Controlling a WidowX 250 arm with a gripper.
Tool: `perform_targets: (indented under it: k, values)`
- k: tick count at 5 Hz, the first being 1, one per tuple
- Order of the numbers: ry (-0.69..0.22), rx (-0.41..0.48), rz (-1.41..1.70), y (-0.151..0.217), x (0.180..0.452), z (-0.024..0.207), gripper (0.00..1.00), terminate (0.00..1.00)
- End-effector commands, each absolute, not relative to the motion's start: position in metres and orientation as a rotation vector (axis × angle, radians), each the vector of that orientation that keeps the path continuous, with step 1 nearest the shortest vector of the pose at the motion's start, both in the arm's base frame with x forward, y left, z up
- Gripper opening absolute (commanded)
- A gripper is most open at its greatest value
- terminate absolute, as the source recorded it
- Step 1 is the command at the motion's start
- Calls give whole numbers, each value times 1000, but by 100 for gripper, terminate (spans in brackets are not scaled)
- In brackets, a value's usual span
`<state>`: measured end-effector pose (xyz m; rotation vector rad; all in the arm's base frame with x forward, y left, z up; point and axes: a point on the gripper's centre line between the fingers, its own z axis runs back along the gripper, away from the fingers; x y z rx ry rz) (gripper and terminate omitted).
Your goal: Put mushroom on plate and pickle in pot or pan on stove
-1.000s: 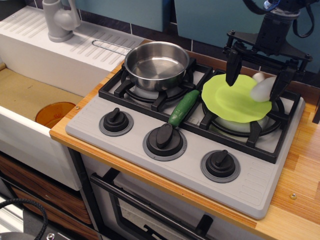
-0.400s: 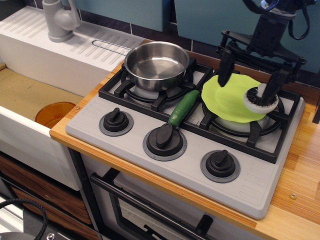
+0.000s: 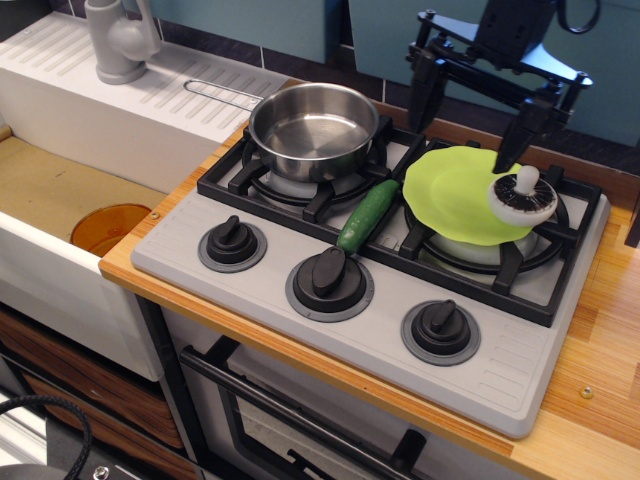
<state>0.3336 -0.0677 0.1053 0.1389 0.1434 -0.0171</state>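
Observation:
The mushroom (image 3: 523, 197) lies upside down on the right edge of the lime-green plate (image 3: 460, 196), its dark ribbed underside and white stem facing up. The plate rests on the right burner of the grey stove (image 3: 330, 255). The dark green pickle (image 3: 368, 214) lies on the stove between the two burners, in front of the steel pot (image 3: 313, 131), which sits empty on the left burner. My gripper (image 3: 468, 122) is open and empty, raised above the plate's far edge, its fingers wide apart.
An orange round cup (image 3: 110, 228) lies in the sink at the left. A grey faucet (image 3: 120, 38) stands on the white drainboard at the back left. Three black knobs (image 3: 329, 274) line the stove front. Wooden counter runs along the right.
The mushroom was let go and flipped onto the plate, underside up. My gripper then rose and moved back and left, away from it, staying open.

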Motion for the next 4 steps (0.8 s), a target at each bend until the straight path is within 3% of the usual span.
perform_targets:
  k: [1, 4]
  values:
    - [80, 128, -10, -67, 338, 127, 100, 0]
    - [-115, 164, -27, -33, 324, 131, 100, 0]
